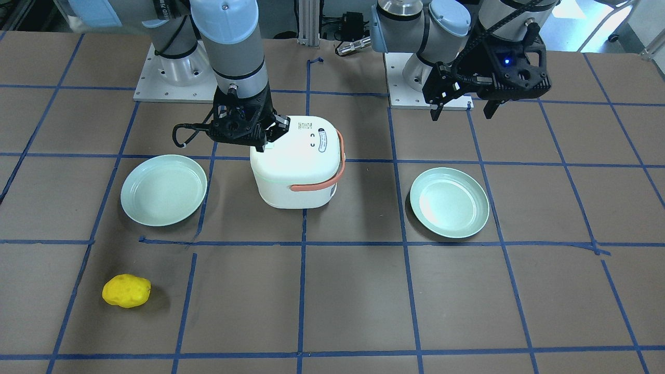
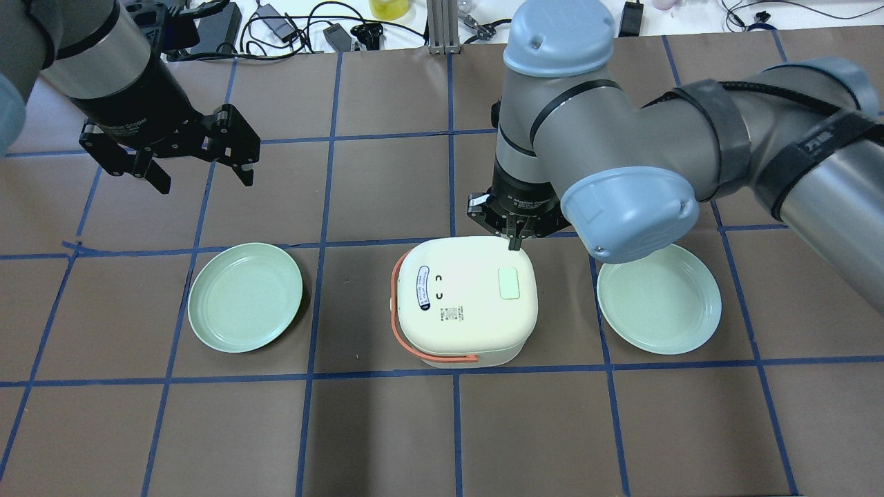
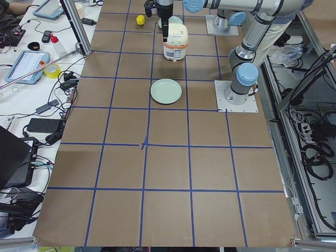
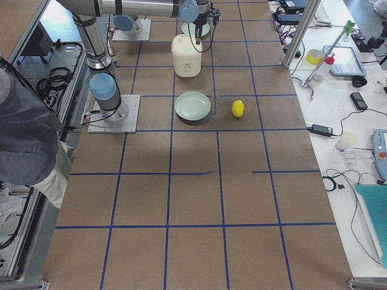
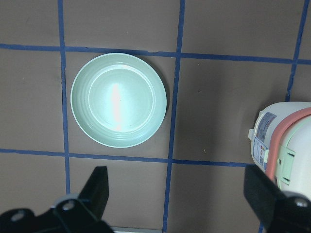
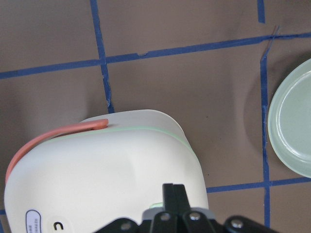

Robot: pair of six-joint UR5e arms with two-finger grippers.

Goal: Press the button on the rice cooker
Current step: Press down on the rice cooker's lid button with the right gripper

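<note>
The white rice cooker (image 2: 461,314) stands on the table between the left green plate (image 2: 245,298) and the right green plate (image 2: 659,301). Its pale green button (image 2: 509,283) is on the lid. Just beyond the button, the right gripper (image 2: 514,240) points down at the lid's edge with its jaws pressed together; contact is unclear. Farther off, the left gripper (image 2: 205,183) hangs over the table, jaws wide apart and holding nothing.

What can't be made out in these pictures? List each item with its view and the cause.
- Button on the rice cooker: hidden behind the right tool in the front-facing view, and almost all covered by its fingers in the right wrist view.
- Whether the tool touches the lid: no view settles it.
- Label text: too small in every view.
- Yellow object: hidden under the right arm in the overhead view, and what it is stays unclear.
</note>
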